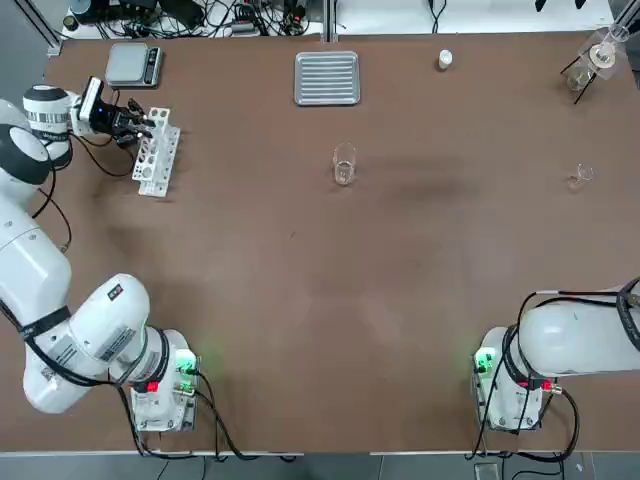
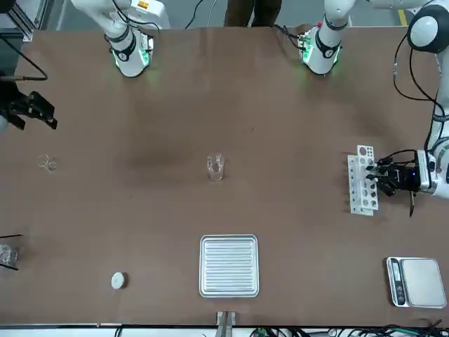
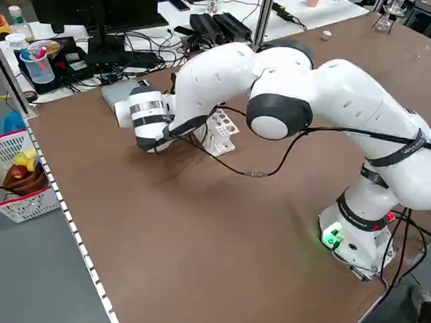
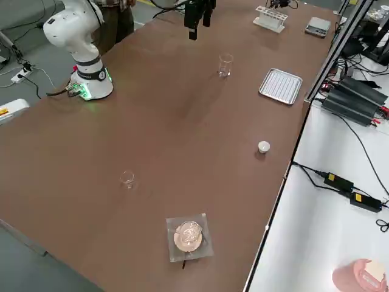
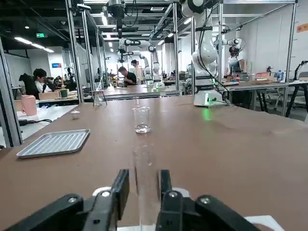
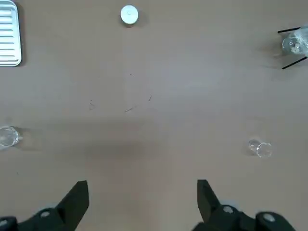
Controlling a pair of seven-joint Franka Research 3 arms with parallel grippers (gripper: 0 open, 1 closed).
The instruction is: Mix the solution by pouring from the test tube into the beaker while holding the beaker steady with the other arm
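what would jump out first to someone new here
Probably the big white left arm, reaching along the table's left side to its gripper at the white rack, fingers open around the slim clear test tube. Next, the ribbed metal tray near the far edge, with the clear beaker standing alone on the brown table on the robot's side of it.
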